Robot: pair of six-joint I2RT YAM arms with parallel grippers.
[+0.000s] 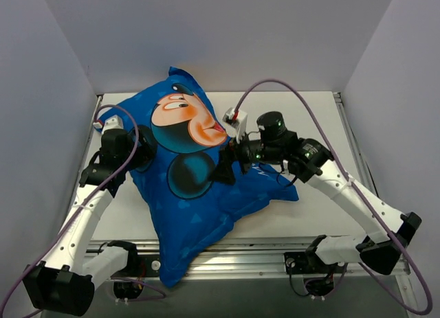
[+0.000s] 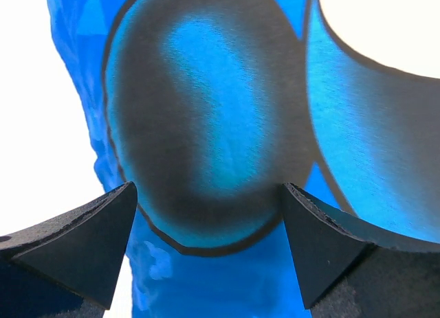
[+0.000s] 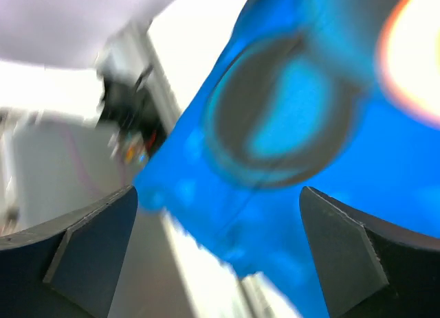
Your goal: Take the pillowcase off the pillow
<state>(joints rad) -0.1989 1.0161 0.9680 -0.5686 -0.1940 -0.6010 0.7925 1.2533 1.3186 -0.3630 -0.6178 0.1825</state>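
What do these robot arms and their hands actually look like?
The left arm and right arm are white tubes with black joints, each trailing a looping purple cable. The left hand and right hand each have two dark, wedge-shaped fingers.

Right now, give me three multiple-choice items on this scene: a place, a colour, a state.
1. Where does the pillowcase have its nearest corner?
A) past the table's near edge
B) at its far edge
C) at its right edge
2. Which colour faces up on it?
A) orange
B) blue
C) white
3. How is the right gripper?
A) shut on fabric
B) open
C) out of view
Answers: A, the corner hangs beyond that edge; B, the blue mouse print shows; B, its fingers stand wide apart.
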